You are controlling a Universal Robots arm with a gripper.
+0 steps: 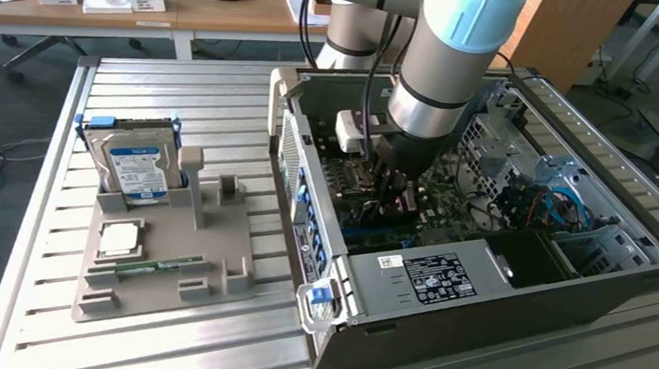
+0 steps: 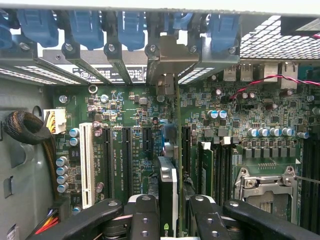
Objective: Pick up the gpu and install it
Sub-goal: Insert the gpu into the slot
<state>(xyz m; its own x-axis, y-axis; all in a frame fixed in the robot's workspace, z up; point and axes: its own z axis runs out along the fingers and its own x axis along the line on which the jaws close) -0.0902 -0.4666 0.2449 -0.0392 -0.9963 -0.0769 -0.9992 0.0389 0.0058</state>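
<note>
The hand is clenched on the gpu, held on edge inside the case, just above the board and its slots. In my judgement, good seating needs the card square over one slot. The case sits at the slatted counter's far-right side; desks stand beyond.

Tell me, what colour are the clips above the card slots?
Blue clips, clearest in the wrist view.

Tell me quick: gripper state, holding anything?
Gripper: fingers closed on the gpu, held edge-on over the motherboard slots inside the case.
</note>
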